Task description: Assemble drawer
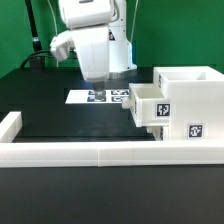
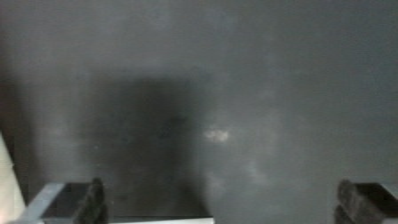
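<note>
The white drawer housing (image 1: 190, 95) stands at the exterior view's right, with a black-and-white tag on its front. Two small white trays sit in its side, sticking out partway: the upper tray (image 1: 147, 100) and a lower tray (image 1: 150, 124) under it. My gripper (image 1: 97, 83) hangs over the black table in front of the marker board (image 1: 100, 97), to the exterior view's left of the trays and apart from them. In the wrist view my gripper (image 2: 226, 192) is open and empty, with the fingers (image 2: 80, 200) wide apart over bare black table.
A long low white wall (image 1: 100, 152) runs along the table's front edge, with a short piece (image 1: 10, 125) at the exterior view's left. The black table (image 1: 60, 120) lies between the wall and the marker board. A white strip (image 2: 160, 220) shows between the fingers in the wrist view.
</note>
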Tool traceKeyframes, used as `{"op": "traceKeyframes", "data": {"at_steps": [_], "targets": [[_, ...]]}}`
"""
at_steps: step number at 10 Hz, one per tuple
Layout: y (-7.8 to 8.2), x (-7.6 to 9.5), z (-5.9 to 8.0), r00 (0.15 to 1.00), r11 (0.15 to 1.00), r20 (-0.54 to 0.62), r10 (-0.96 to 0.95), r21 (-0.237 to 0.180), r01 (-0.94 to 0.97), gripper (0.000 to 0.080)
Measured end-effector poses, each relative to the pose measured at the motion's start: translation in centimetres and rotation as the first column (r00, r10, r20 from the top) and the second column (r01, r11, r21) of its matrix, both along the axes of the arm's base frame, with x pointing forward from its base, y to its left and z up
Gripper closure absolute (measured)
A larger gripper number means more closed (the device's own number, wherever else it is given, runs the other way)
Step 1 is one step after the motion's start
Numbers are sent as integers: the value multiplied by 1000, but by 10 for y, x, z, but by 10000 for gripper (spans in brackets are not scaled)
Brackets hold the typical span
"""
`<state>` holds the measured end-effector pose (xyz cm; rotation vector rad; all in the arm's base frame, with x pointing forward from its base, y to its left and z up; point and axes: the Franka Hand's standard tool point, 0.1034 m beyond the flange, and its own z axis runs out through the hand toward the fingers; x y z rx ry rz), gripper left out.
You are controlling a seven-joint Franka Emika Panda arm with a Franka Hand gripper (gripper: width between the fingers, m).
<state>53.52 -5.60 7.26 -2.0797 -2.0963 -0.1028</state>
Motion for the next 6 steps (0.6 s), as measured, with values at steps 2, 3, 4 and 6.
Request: {"op": "traceKeyframes", "data": {"at_steps": [2,3,4,6], "targets": [[13,-1,-9,998,999,-25,-49,4,49,150],[21,-1,-12,997,998,-35,-68,7,68,150],[29,-1,-13,994,995,-44,-95,7,96,150],[45,0,-12,990,992,-54,-127,8,127,150]]}}
